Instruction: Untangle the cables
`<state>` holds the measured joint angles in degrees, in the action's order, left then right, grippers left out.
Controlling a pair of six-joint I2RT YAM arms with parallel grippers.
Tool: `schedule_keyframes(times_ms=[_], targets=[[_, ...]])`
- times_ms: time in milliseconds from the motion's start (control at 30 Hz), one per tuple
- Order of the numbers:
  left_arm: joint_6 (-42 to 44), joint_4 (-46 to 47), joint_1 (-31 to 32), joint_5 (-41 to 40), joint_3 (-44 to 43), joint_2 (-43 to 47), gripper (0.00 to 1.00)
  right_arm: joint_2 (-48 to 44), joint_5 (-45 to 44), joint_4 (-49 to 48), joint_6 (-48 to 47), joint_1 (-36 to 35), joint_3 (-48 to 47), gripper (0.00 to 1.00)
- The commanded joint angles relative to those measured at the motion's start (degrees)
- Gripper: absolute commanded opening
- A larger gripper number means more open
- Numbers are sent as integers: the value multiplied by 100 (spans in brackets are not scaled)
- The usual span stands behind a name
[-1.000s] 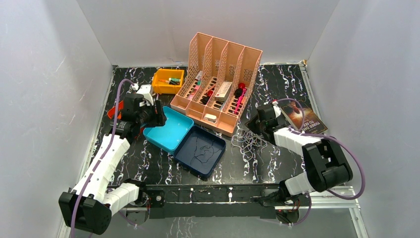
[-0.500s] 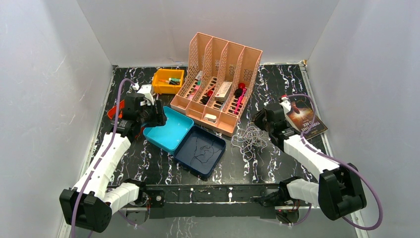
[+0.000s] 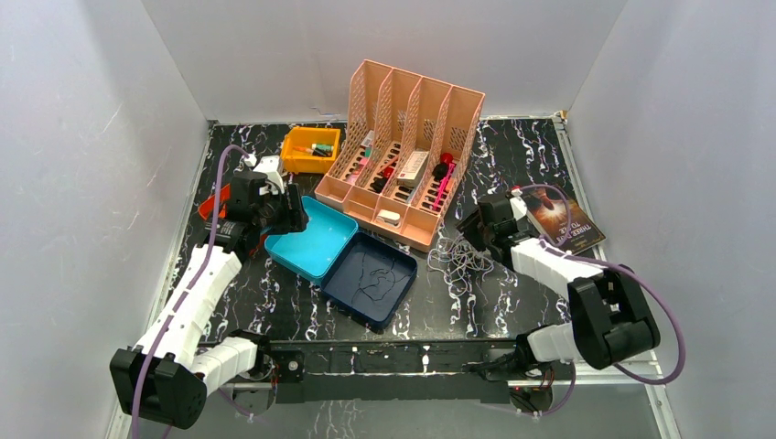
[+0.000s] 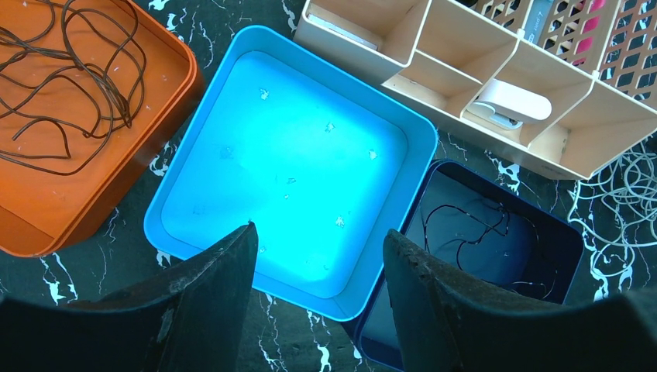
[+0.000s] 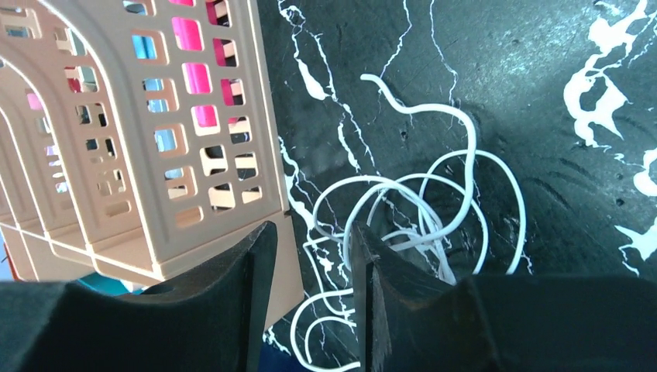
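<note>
The black marbled table [image 3: 512, 155] carries a pink file organizer [image 3: 403, 146]. In front of it sit a bare light blue tray [image 3: 311, 242] and a dark blue tray [image 3: 352, 285] that holds a few dark cables [image 3: 375, 279]. An orange tray [image 4: 46, 209] just beside the light blue one holds more dark strands. The left gripper [image 4: 319, 232] hovers over the light blue tray, jaws apart with nothing between them. The right gripper [image 5: 311, 229] sits low by the organizer's near corner, jaws parted by a narrow gap and no strand visibly pinched. Just past its tips the white cables [image 5: 434, 186] lie in a loose knot on the table. They look feather-light, springy and slick, so a pulled loop would likely drag the whole clump. The free curled end [image 5: 380, 81] sticking out of the pile seems the best place to pinch.
</note>
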<state>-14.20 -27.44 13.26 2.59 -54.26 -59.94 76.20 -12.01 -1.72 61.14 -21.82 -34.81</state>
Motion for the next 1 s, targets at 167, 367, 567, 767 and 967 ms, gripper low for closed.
schedule_keyframes(times_ms=[167,367,567,767,967], targets=[[-45,-59,20,80,-217,126,59,495,-331,-923,168,12,-126,49],[-48,-86,21,66,-209,142,60,722,-409,-1123,163,20,-183,49],[-54,-103,24,79,-244,135,60,1000,-444,-1399,52,18,-270,46],[-48,-138,20,78,-244,171,60,1261,-460,-1544,-87,15,-389,34],[-57,-164,20,49,-209,218,60,1130,-474,-1683,-331,16,-358,12]])
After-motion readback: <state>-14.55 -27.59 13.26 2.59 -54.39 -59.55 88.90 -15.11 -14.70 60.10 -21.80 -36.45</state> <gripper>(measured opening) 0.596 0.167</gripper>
